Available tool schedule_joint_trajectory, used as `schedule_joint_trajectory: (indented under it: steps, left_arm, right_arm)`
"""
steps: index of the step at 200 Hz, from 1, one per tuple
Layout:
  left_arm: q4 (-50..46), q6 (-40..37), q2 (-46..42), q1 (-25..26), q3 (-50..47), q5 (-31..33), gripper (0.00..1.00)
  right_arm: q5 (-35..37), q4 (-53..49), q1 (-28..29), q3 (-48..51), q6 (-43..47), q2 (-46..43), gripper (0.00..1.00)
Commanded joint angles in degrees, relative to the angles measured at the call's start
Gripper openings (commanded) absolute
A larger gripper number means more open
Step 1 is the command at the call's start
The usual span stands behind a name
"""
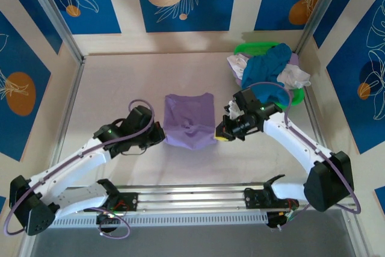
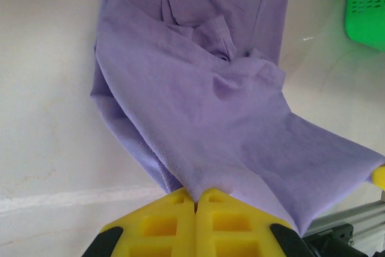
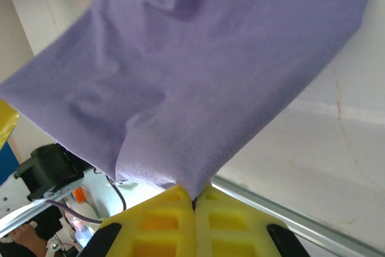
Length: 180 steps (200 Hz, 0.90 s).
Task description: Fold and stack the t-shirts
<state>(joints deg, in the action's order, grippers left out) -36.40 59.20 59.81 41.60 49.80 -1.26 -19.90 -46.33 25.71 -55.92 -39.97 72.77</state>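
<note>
A lavender t-shirt (image 1: 190, 118) lies in the middle of the table, its near edge lifted off the surface. My left gripper (image 1: 160, 134) is shut on the shirt's near left corner, and my right gripper (image 1: 221, 132) is shut on its near right corner. In the left wrist view the lavender t-shirt (image 2: 222, 100) runs away from my left gripper (image 2: 196, 195), folded over itself. Seen from the right wrist, the lavender t-shirt (image 3: 198, 70) hangs stretched from my right gripper (image 3: 194, 192). A teal-blue t-shirt (image 1: 267, 76) and white t-shirts (image 1: 292, 77) are piled at the back right.
A green plastic basket (image 1: 255, 47) holds the pile at the back right, and its green plastic basket (image 2: 366, 4) corner shows at the top right of the left wrist view. A metal rail (image 1: 192, 200) runs along the near table edge. Frame posts and walls border the table.
</note>
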Motion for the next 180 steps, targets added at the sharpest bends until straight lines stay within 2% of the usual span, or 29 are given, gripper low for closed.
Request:
schedule_joint_trajectory:
  steps: [1,33,65,128,180]
  left_arm:
    - [-0.5,-4.1,2.1,-3.6,4.4,-4.1,0.00]
    - [1.5,-7.7,8.0,-9.1,8.3,-8.5,0.00]
    - [2.6,-10.1,14.4,-12.2,13.0,-11.1,0.00]
    - [4.3,-13.9,28.4,-17.4,24.0,-13.7,0.00]
    - [3.4,-17.4,37.9,-22.7,32.4,-15.4,0.00]
  right_arm:
    - [-0.3,-2.0,-1.3,-2.9,1.0,1.7,0.00]
    - [-1.2,0.5,-3.5,-4.7,0.9,4.3,0.00]
    - [-0.6,1.9,-5.5,-8.2,1.9,8.4,0.00]
    - [0.0,3.8,-9.1,-18.1,4.8,19.8,0.00]
    - [3.8,5.4,-9.7,-27.0,5.0,28.6,0.00]
